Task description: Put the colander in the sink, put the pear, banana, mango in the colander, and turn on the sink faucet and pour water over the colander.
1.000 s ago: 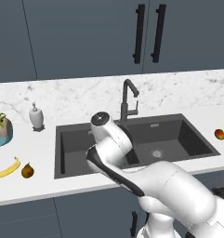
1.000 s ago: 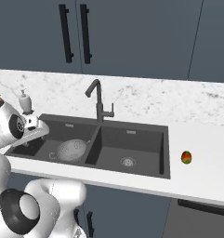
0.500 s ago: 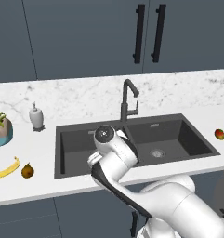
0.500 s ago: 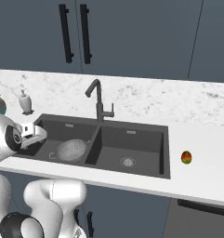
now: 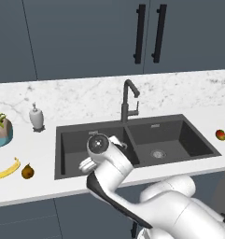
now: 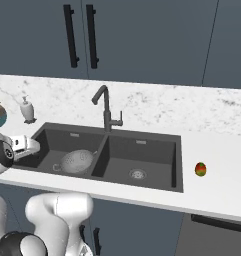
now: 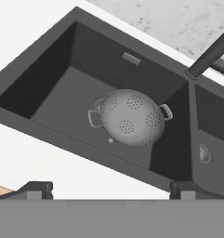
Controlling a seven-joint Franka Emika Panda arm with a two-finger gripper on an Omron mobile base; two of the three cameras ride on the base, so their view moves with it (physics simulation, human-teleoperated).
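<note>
The silvery perforated colander point(image 7: 132, 118) lies in the left basin of the dark sink point(image 7: 62, 93), also seen as the colander point(image 6: 76, 161) in the sink point(image 6: 152, 155). My gripper point(image 7: 111, 191) hangs open and empty above the sink's front rim, looking down at the colander from a distance. The arm's wrist point(image 5: 100, 145) hides part of the left basin of the sink point(image 5: 179, 135). The banana point(image 5: 5, 170) and the brown pear point(image 5: 27, 172) lie side by side on the counter left of the sink. The mango point(image 5: 221, 135) point(image 6: 200, 169) rests right of it. The dark faucet point(image 5: 128, 100) point(image 6: 106, 107) point(image 7: 211, 56) rises behind the divider.
A white soap dispenser point(image 5: 36, 116) point(image 6: 27, 109) stands behind the sink's left corner. A potted plant in a teal bowl point(image 5: 1, 130) sits at the far left. Dark cabinets with black handles point(image 5: 149, 32) rise behind the marble counter.
The hand has pulled back from over the left basin toward the sink's front edge and a little left. The colander stays in the basin, and the jaws stay open.
</note>
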